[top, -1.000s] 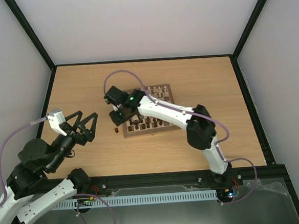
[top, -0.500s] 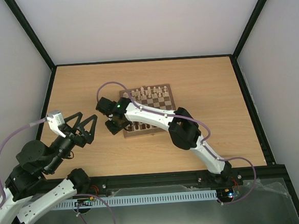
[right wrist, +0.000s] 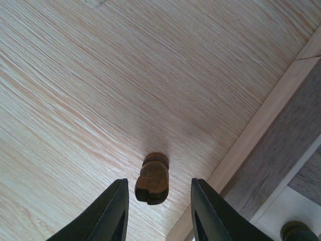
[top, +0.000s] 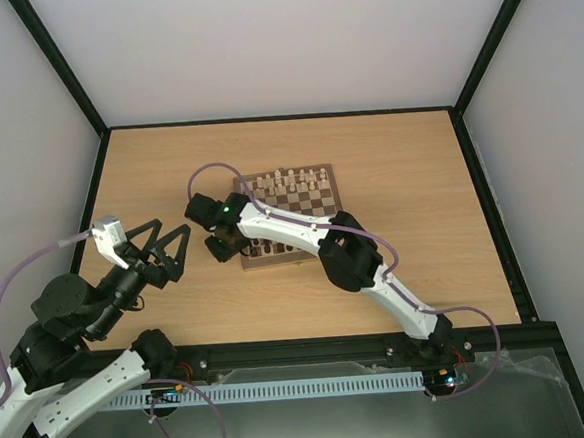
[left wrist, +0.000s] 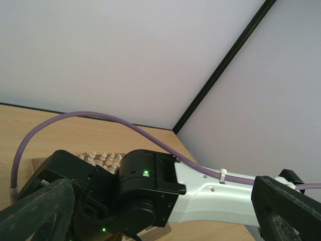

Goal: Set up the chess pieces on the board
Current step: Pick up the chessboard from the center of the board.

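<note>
A dark brown chess piece [right wrist: 152, 179] stands on the tabletop just left of the board's light border [right wrist: 266, 145]. My right gripper [right wrist: 158, 201] is open and low, one finger on each side of the piece without touching it. In the top view the right gripper [top: 222, 246] sits at the board's [top: 283, 262] near left corner and hides this piece. Another dark piece [right wrist: 294, 230] shows on the board. My left gripper [top: 169, 250] is open and empty, raised to the left of the board; in the left wrist view [left wrist: 160, 201] it faces the right arm's wrist.
Cream pieces [top: 289, 179] line the board's far rows and show in the left wrist view [left wrist: 99, 157]. The right arm [top: 303, 230] lies across the board's near rows. Its purple cable [left wrist: 125, 125] loops above the wrist. Black frame posts edge the table.
The right gripper has moved left off the board to the table beside its near left corner, around the loose dark piece. The left arm has barely moved.
</note>
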Available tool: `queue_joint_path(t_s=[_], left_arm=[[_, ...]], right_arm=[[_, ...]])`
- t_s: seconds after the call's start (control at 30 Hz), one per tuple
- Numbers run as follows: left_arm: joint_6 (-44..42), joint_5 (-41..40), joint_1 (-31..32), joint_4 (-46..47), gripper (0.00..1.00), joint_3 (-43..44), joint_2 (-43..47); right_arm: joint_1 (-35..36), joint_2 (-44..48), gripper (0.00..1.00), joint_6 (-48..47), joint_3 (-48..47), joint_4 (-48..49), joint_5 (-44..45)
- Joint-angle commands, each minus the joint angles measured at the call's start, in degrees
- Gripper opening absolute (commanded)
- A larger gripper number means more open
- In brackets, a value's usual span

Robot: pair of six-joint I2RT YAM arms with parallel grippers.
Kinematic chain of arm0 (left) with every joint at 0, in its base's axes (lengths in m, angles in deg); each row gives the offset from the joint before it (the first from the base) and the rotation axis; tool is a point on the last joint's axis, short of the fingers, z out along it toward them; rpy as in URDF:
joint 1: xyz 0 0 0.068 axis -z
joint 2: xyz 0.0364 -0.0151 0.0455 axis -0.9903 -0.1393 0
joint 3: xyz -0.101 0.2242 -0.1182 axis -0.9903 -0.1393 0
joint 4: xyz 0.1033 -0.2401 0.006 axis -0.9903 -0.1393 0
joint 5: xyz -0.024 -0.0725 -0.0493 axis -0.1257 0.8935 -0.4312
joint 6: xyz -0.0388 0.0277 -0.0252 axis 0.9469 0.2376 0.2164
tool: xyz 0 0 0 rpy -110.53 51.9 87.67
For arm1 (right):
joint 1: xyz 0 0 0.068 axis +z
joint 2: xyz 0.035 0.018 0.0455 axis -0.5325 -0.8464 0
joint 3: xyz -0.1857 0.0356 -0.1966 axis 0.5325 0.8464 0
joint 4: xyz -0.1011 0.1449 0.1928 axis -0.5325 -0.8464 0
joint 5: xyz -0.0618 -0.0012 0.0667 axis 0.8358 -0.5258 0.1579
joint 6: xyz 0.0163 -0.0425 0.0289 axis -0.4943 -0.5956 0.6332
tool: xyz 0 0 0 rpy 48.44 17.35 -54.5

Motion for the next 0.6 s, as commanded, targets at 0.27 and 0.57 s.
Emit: queue_joint_path(t_s=[0.27, 0.57], left_arm=[[-0.7, 0.1, -0.3, 0.9, 0.99, 0.2, -0.2], [-0.6, -0.1, -0.3, 0.6, 0.99, 0.0, -0.2]], right_arm=[[0.2, -2.1, 0.26, -0.2, -2.5, -3.6, 0.1], [0.3, -2.5, 0.28, -0.1, -2.4, -3.6, -0.3]])
